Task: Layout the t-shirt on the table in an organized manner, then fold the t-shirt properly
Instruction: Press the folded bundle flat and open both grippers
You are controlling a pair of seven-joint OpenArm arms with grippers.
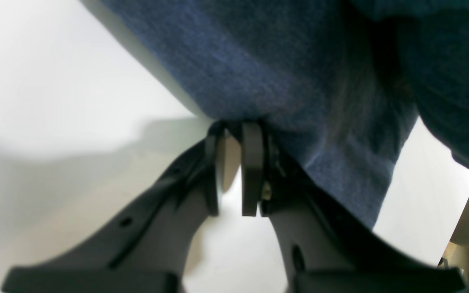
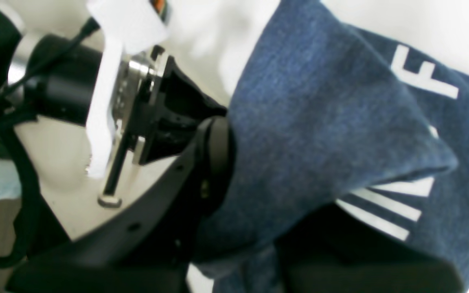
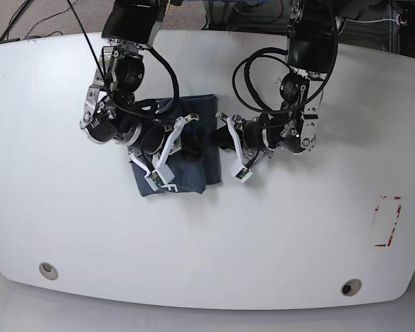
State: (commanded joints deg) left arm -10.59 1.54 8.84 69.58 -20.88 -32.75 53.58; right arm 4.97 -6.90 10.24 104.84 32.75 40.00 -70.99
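Observation:
The dark blue t-shirt (image 3: 197,173) lies bunched in a small folded bundle on the white table (image 3: 277,235), left of centre. Both grippers meet over its upper right part. My right gripper (image 3: 187,142) comes in from the left. In the right wrist view it (image 2: 234,171) is shut on a raised fold of the t-shirt (image 2: 320,134), with white lettering (image 2: 421,77) showing and cloth draped over one finger. My left gripper (image 3: 220,138) reaches in from the right. Up close its fingers (image 1: 253,171) stand close together and the gripper (image 1: 234,130) pinches the t-shirt (image 1: 259,61) at its edge.
A small red-taped rectangle (image 3: 387,221) marks the table's right side. Two round grey grommets (image 3: 48,270) (image 3: 351,286) sit near the front edge. Black cables loop from both arms above the shirt. The left arm's wrist and white mount (image 2: 108,81) hang close beside my right gripper.

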